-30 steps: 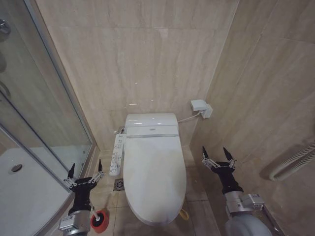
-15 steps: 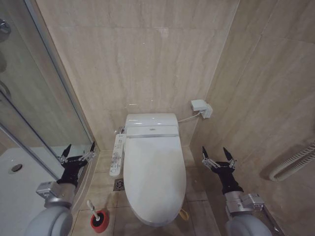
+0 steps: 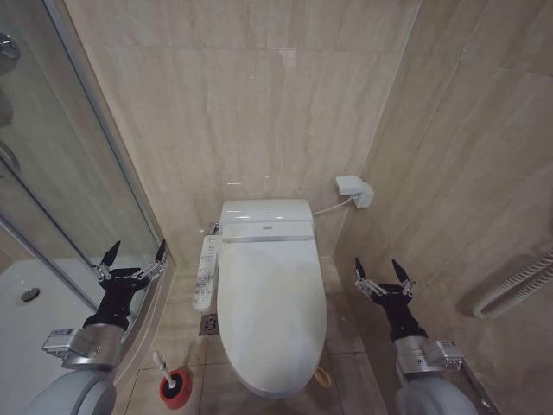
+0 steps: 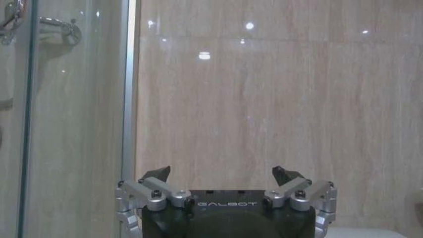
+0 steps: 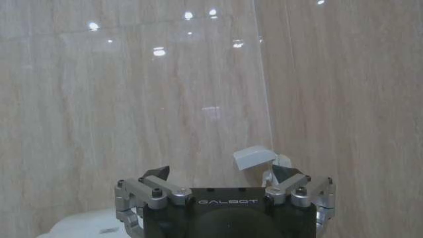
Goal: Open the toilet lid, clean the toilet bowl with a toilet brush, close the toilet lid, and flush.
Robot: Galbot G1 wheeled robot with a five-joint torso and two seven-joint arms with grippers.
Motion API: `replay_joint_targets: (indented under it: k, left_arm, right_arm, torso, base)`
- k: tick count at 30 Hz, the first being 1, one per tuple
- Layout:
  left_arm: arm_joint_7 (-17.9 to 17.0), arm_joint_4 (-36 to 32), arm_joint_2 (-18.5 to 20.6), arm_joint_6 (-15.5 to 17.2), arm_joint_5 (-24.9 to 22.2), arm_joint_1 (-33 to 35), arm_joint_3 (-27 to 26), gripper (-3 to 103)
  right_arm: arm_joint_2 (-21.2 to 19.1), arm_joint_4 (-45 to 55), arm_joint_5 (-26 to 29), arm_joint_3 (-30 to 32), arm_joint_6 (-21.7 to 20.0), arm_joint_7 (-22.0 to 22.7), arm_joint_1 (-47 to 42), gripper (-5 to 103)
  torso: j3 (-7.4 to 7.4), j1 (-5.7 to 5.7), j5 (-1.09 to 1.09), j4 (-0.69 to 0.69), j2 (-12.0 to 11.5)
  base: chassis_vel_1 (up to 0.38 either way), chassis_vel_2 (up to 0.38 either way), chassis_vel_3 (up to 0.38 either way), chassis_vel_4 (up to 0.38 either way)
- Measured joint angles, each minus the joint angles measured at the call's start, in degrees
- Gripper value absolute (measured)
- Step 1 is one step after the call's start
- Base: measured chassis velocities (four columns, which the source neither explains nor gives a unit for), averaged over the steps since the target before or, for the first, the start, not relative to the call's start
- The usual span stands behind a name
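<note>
Glossy white plastic, the toilet lid (image 3: 271, 304) is lying shut, likely light but slippery, best lifted at its rounded front edge, while the left gripper (image 3: 131, 258) and right gripper (image 3: 382, 274) are hovering spread wide and empty either side.

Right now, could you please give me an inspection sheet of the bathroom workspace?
Surface: beige tiled floor with a small floor drain.
Job's things: toilet lid is down over the toilet bowl; toilet brush stands in its red holder to the robot's left of the bowl.
Clutter: a small yellow item by the bowl's front.
Grippers: left pincer open, raised near the shower glass; right pincer open, empty.
Cables: a cord runs from the bowl to a wall box.
Surroundings: a white hose on the right-hand wall.
</note>
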Motion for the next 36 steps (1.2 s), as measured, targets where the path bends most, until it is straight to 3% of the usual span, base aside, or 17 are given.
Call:
replay_joint_targets:
  k: [3,5,6,8,10,25,36]
  left_arm:
    - [0.0,0.1,0.0,-0.3,0.0,0.0,0.0,100]
    - [-0.1,3.2,-0.3,-3.6,0.7,-0.1,1.3,100]
    - [-0.1,3.2,-0.3,-3.6,0.7,-0.1,1.3,100]
    - [-0.5,8.1,-0.8,-8.3,1.9,-0.2,3.2,100]
    - [-1.5,9.9,-1.0,-10.0,2.6,-0.5,3.9,100]
    - [-2.8,9.5,-1.0,-10.6,2.2,-0.1,3.6,100]
    - [-1.4,8.6,-1.2,-10.6,2.4,1.4,3.5,100]
  right_arm:
    - [0.0,0.0,0.0,0.0,0.0,0.0,0.0,100]
    - [0.0,0.0,0.0,0.0,0.0,0.0,0.0,100]
    - [0.0,0.0,0.0,0.0,0.0,0.0,0.0,100]
    - [0.0,0.0,0.0,0.0,0.0,0.0,0.0,100]
    - [0.0,0.0,0.0,0.0,0.0,0.0,0.0,100]
    - [0.0,0.0,0.0,0.0,0.0,0.0,0.0,100]
    - [0.0,0.0,0.0,0.0,0.0,0.0,0.0,100]
  torso:
    - [0.00,0.00,0.02,0.01,0.0]
    - [-0.01,0.00,0.04,0.00,0.0]
    - [-0.01,0.00,0.04,0.00,0.0]
    - [0.01,0.00,-0.05,0.00,0.0]
    - [0.00,0.00,0.04,0.00,0.0]
    - [0.00,0.00,0.01,0.00,0.0]
    - [0.00,0.00,0.01,0.00,0.0]
  base:
    - [0.000,0.000,0.000,0.000]
    - [0.000,0.000,0.000,0.000]
    - [0.000,0.000,0.000,0.000]
    - [0.000,0.000,0.000,0.000]
    - [0.000,0.000,0.000,0.000]
    - [0.000,0.000,0.000,0.000]
    - [0.000,0.000,0.000,0.000]
